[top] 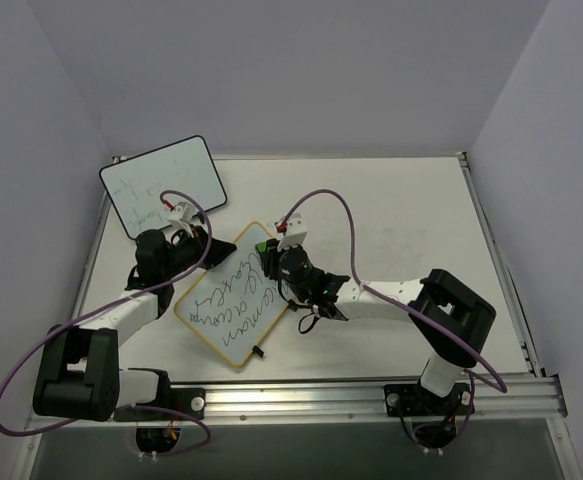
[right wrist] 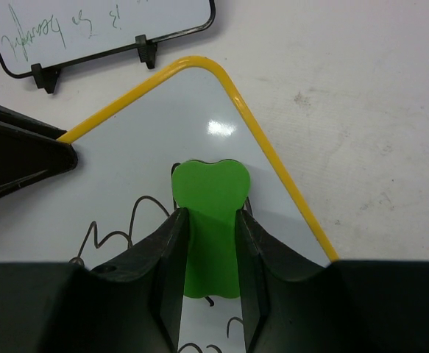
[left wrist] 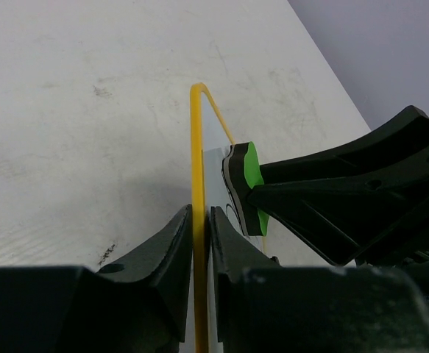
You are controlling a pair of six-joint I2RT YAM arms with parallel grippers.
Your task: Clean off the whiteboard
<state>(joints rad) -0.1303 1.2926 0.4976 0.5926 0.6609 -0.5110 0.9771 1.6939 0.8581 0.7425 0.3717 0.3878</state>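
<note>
yellow-framed white rectangular whiteboard (top: 233,305), scribbled, is held tilted above the white table (top: 401,215) between both arms; left claw (left wrist: 199,219) seemingly pinches its edge, right claw (right wrist: 210,220) pinches a green eraser (right wrist: 208,184) against it.

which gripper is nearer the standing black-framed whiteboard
Left. The left gripper, clamping the yellow-framed whiteboard, sits just beside the black-framed whiteboard; the right gripper, holding a green eraser, is farther right.
</note>
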